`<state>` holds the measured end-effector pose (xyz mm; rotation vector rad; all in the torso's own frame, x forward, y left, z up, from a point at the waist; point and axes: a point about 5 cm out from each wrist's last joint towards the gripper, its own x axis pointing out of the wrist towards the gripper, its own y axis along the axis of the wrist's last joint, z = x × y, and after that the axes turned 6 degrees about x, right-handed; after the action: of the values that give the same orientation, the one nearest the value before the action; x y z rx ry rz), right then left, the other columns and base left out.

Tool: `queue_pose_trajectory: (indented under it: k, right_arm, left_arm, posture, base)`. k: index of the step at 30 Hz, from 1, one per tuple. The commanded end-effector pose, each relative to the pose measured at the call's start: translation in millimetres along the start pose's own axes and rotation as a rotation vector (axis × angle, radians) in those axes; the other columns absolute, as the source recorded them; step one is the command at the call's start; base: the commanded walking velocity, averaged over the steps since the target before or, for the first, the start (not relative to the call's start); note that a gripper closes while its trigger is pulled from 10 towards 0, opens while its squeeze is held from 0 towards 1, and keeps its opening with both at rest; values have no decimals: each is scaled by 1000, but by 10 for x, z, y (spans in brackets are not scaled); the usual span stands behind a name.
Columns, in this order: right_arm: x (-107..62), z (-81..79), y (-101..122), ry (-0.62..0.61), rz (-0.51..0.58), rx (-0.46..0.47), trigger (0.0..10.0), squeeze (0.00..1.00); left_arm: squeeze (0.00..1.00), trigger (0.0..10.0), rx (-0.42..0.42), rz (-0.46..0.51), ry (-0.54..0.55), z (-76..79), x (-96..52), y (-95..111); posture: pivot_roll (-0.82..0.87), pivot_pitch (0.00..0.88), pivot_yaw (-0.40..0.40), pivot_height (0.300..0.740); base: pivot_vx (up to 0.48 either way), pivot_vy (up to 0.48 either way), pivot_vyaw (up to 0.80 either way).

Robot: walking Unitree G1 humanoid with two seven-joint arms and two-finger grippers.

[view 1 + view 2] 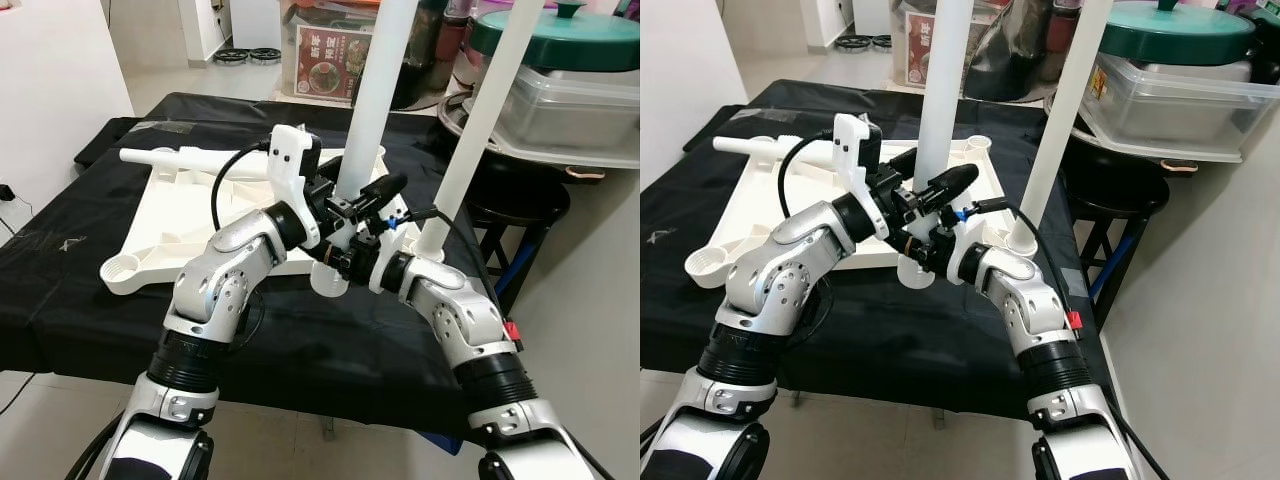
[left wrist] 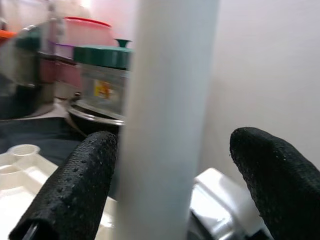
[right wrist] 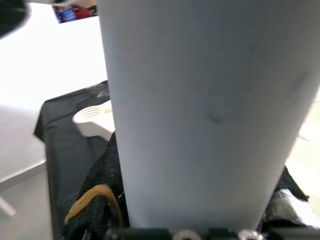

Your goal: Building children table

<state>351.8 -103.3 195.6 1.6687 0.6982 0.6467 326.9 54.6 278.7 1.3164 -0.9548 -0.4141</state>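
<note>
Both grippers meet at an upright white table leg [image 1: 375, 110] held clear of the overturned tabletop [image 1: 190, 235] (on black cloth). The left gripper [image 2: 170, 185] straddles the leg, fingers spread; the right gripper [image 1: 352, 262] clasps it.

Silver arms [image 1: 225, 275]; black ribbed joints; black dimpled fingers [image 2: 75, 190]

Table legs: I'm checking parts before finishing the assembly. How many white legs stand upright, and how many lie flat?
Upright white plastic tube legs: 2, the centre leg and the right-corner leg
White plastic tube legs lying flat on the upturned white tabletop: 1, the lying leg
Total: 3
</note>
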Motion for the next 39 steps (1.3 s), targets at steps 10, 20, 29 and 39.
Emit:
queue_pose_trajectory:
  k: [10, 20, 29, 39]
  right_arm:
    - [-13, 166, 251, -119, 143, -12, 0, 0]
    - [-26, 200, 708, -195, 282, -73, 0, 0]
    - [10, 86, 782, -120, 303, -96, 0, 0]
    - [49, -162, 597, 47, 237, -78, 0, 0]
  left_arm:
    - [0, 10000, 114, 90, 253, -373, -182, 282]
    - [0, 10000, 232, -147, 114, -178, -443, -123]
    - [0, 10000, 182, -298, 1, 85, -651, -551]
    - [1000, 10000, 365, -292, 132, -119, -620, -554]
  posture:
    - [107, 17, -65, 740]
    - [109, 31, -65, 740]
    - [110, 40, -67, 740]
    - [106, 46, -60, 740]
  base:
    - [0, 0, 0]
    - [0, 0, 0]
    - [0, 0, 0]
    - [0, 0, 0]
